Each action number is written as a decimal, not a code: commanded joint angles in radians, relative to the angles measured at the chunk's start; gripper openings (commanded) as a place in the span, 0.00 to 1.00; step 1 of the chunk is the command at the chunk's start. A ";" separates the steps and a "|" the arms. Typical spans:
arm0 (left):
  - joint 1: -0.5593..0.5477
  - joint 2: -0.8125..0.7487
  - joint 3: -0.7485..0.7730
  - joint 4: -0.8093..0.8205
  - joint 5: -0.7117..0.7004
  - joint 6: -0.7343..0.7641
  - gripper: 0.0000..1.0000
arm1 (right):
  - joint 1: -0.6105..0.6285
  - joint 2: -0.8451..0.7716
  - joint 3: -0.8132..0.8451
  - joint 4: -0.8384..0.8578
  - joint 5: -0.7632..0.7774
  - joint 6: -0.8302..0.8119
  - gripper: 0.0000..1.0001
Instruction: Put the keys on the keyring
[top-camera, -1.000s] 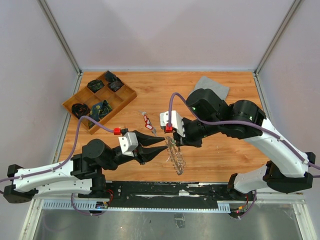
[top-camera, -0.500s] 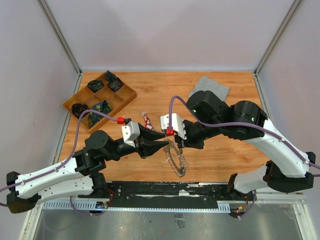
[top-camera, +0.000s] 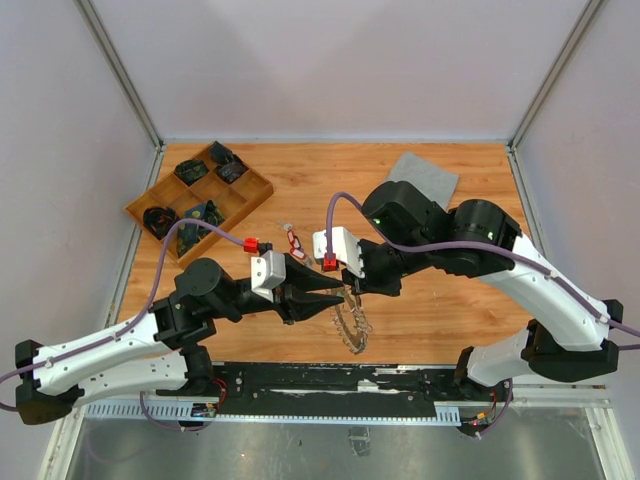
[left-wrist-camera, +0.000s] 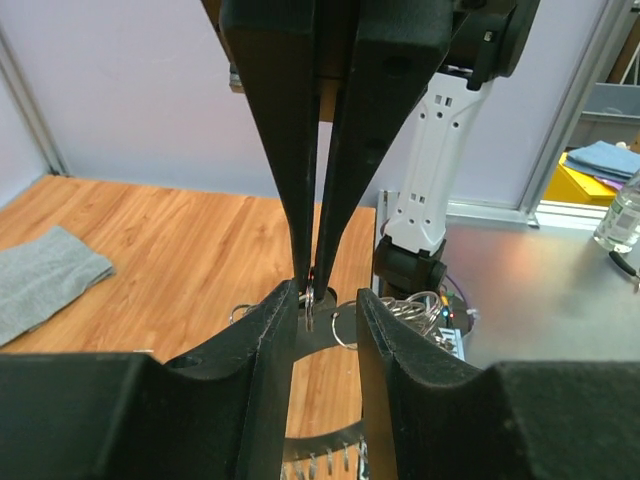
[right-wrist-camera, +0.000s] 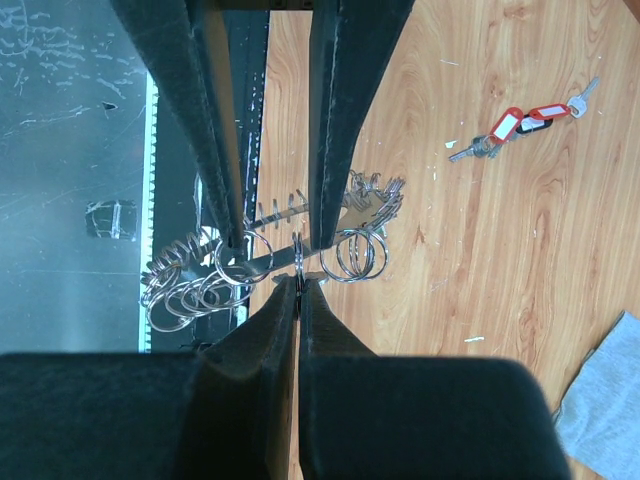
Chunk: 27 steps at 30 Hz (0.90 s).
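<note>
Left gripper: jaws part-way apart, around the split ring the right gripper holds, not yet gripping the keyring, which hangs tilted just below both sets of tips. Right gripper: jaws fully closed, meeting the left's tips head-on and pinching one split ring of the fringe. Keys: loose on the table, behind the left jaws' tips, lying crosswise to their reach, nearer the left arm; only the left gripper is free.
</note>
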 joint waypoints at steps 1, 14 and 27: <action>0.005 0.011 0.042 0.018 0.022 0.022 0.35 | 0.013 0.007 0.042 0.016 0.006 -0.025 0.01; 0.004 0.012 0.039 -0.007 -0.028 0.030 0.35 | 0.023 0.001 0.040 0.046 -0.006 -0.024 0.01; 0.005 0.015 0.039 -0.020 -0.027 0.034 0.25 | 0.033 -0.014 0.029 0.070 0.002 -0.015 0.01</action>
